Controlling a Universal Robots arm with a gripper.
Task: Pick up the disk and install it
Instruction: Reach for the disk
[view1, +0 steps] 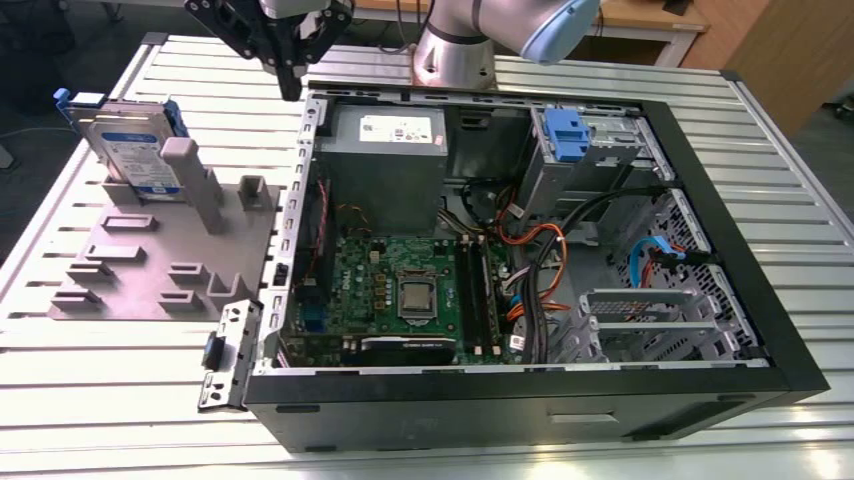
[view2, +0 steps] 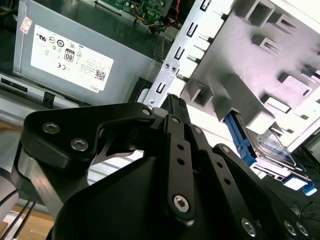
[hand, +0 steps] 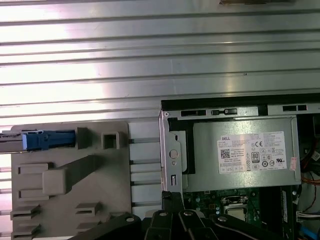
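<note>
While the disk (view1: 134, 150) stands on edge in the grey holder (view1: 147, 250) on the tabletop (view1: 107, 400), outside the case (view1: 467, 410), nothing of the task looks done: both pick-up and fitting are left. The end effector (view1: 288, 88) hangs above the case's rim beside the holder, its fingers pressed together and empty. The disk carries a white-and-blue label, and the power supply (view1: 387, 150) a white printed sticker with marks.

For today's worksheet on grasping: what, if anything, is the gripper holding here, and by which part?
Nothing. The gripper is empty, its fingers together. The disk stands on edge in the grey holder, apart from it.
</note>
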